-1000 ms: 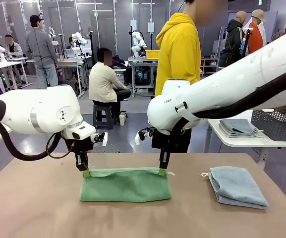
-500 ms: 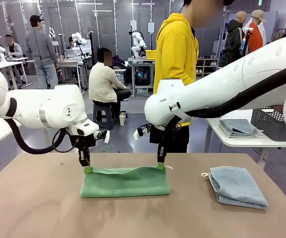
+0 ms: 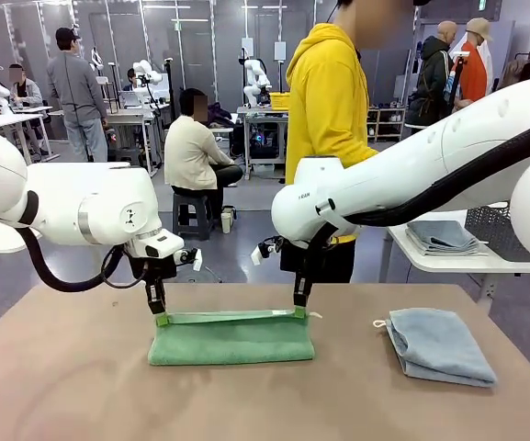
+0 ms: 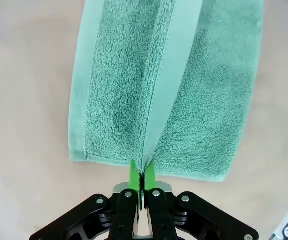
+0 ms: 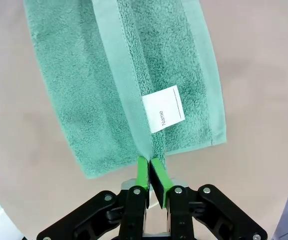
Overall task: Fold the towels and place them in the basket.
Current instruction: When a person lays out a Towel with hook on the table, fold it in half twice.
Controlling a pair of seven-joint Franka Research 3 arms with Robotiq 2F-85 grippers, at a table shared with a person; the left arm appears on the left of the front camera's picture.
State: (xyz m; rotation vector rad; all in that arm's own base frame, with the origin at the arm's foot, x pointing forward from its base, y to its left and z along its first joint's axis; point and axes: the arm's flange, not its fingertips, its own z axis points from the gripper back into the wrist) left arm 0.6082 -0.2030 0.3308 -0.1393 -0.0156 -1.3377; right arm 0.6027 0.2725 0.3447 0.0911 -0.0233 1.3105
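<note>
Left gripper (image 3: 160, 316): shut tight on the green towel (image 3: 231, 340). The raised hem is pinched between the pads at the left corner.
Right gripper (image 3: 298, 310): clamped just as firmly on the same hem at the right corner, close by the white tag (image 5: 163, 109).
Green towel: laid mid-table (image 3: 62, 386) and already doubled. The held hem is stretched level between the two grippers and, seen from the wrists, runs along the towel's middle.
Fold in hand: judged about halfway. The edge is carried over the towel but not yet laid down or let go.
Blue towel (image 3: 437, 344): seen folded on the table to the right, well apart from the green one, and not yet put in the basket (image 3: 490, 234).
Basket: set on the white side table (image 3: 448, 264) beyond the right arm and partly hidden by it. What lies inside cannot be told.
Grey-blue stack (image 3: 441, 236): folded cloths are seen just beside the basket, outside it.
Done so far: one towel folded, it is judged, and a second partly folded.
Left to do: the green fold is to be finished and released, then both table towels are to be carried across to the basket.
Person (image 3: 329, 101): stood at the far side of the table, behind the right arm.
</note>
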